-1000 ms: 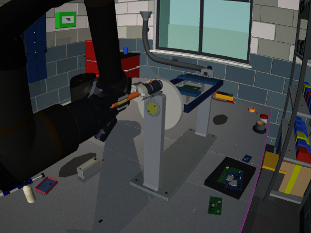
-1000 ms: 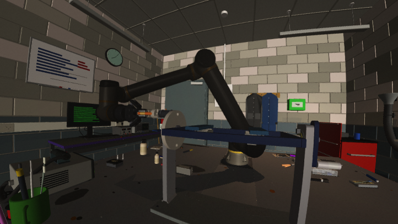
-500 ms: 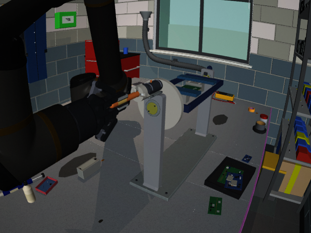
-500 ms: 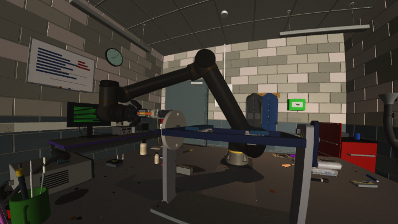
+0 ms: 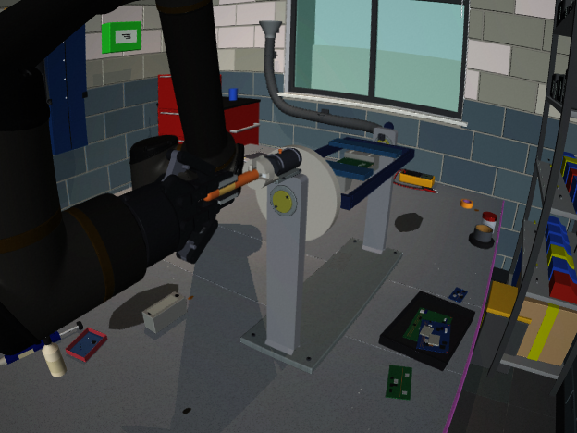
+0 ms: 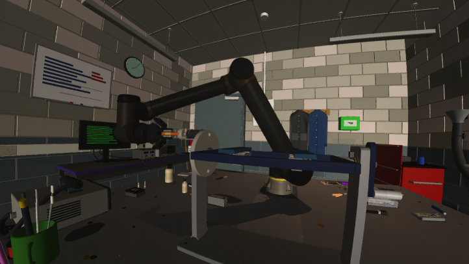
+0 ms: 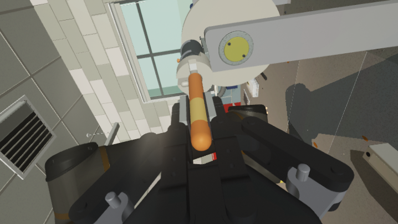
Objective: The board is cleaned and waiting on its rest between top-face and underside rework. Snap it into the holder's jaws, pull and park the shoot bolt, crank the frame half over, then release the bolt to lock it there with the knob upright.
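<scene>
The orange-and-yellow knob handle (image 7: 198, 111) (image 5: 233, 185) of the shoot bolt sticks out sideways from the bolt barrel (image 5: 284, 161) beside the pale index disc (image 5: 310, 193), and my gripper (image 7: 198, 110) (image 6: 164, 133) has its two fingers closed on either side of the handle's yellow band. The blue frame (image 5: 368, 165) (image 6: 275, 159) lies level between the two grey posts. A green board (image 5: 356, 163) sits in its jaws. The front post carries a yellow pivot cap (image 5: 283, 200).
A black tray (image 5: 426, 328) with boards lies on the bench right of the stand's base plate (image 5: 326, 303). A loose green board (image 5: 399, 381) lies near the front edge. A grey box (image 5: 163, 313) lies under my arm. A grey extraction hose (image 5: 298, 107) runs behind the frame.
</scene>
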### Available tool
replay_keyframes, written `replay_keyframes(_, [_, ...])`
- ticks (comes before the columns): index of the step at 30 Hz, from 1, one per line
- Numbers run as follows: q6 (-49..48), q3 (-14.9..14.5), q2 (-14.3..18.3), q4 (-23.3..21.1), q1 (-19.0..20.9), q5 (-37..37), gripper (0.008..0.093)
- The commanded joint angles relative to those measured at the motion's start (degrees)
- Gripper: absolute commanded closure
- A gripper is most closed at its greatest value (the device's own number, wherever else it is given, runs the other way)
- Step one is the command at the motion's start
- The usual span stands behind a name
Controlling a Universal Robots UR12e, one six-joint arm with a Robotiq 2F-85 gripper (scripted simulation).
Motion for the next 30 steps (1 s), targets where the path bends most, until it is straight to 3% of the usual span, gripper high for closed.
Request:
replay_keyframes(1, [0.0,-0.4,0.0,-0.3,-0.3,0.1,0.0889])
replay_keyframes(30, [0.0,-0.4,0.0,-0.3,-0.3,0.1,0.0334])
